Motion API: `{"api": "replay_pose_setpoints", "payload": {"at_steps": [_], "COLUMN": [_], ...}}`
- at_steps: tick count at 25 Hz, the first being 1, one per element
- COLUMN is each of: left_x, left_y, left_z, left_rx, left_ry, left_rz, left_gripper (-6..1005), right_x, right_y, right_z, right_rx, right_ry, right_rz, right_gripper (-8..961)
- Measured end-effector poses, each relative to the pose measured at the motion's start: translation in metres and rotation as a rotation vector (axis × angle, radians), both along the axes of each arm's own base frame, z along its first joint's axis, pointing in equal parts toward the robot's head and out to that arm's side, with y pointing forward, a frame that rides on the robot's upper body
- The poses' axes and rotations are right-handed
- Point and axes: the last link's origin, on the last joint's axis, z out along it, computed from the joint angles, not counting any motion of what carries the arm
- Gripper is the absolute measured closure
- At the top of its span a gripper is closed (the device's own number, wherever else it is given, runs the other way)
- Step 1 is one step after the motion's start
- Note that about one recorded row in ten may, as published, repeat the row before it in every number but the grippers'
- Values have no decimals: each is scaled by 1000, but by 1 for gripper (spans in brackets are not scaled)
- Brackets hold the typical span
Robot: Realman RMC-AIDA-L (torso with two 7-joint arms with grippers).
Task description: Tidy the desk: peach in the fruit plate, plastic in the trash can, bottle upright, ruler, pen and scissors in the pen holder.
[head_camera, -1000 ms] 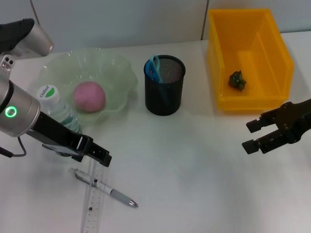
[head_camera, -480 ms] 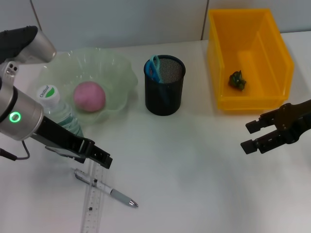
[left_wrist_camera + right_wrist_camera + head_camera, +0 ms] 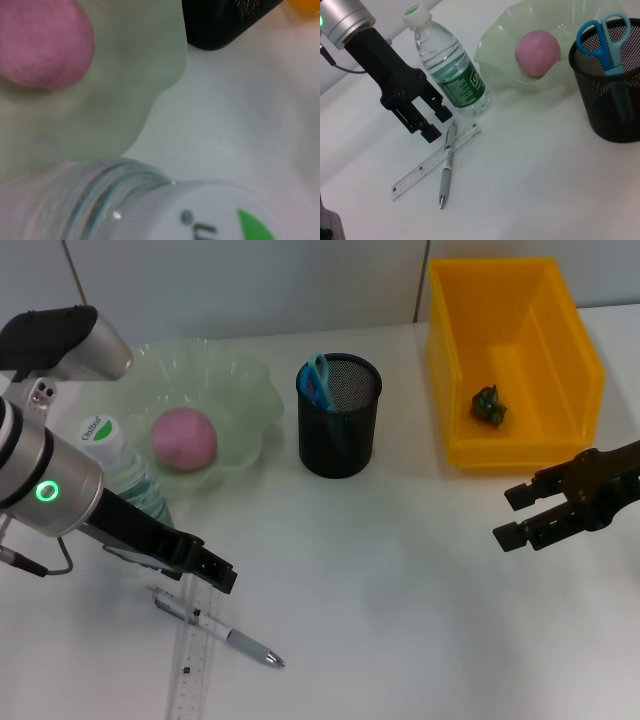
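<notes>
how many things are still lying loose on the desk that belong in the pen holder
2. The pen and the clear ruler lie crossed on the desk just beyond the left pincer, the ruler on top. The scissors already stand in the pen holder.

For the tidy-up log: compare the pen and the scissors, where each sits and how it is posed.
The pen lies flat on the desk, crossing the clear ruler; the scissors stand in the black mesh pen holder, blue handles up. The pen is grey and slim; the scissors show two looped handles. Neither is held by a tool.
</notes>
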Motion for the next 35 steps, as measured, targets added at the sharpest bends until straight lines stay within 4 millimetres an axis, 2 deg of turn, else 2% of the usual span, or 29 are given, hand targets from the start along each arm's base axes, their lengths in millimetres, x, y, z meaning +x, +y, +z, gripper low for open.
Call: {"api": "replay_pose_setpoints", "payload": {"at_steps": [9, 30, 35], "left_x": [0, 16, 13], "left_y": [0, -6, -4], "left_z": [-12, -23, -22], "left_rx": [-13, -22, -12], "left_ry": [30, 85, 83], "left_rz": [-29, -84, -70], "left_gripper": [277, 277, 276], "right_x": [2, 4, 6], "right_y": [1, 1, 1], "right_z": [-2, -3, -3], "right_rx": [10, 20, 25], "right_ry": [1, 1, -1], "right_rz": [-20, -43, -47], "right_gripper": [114, 114, 114]}}
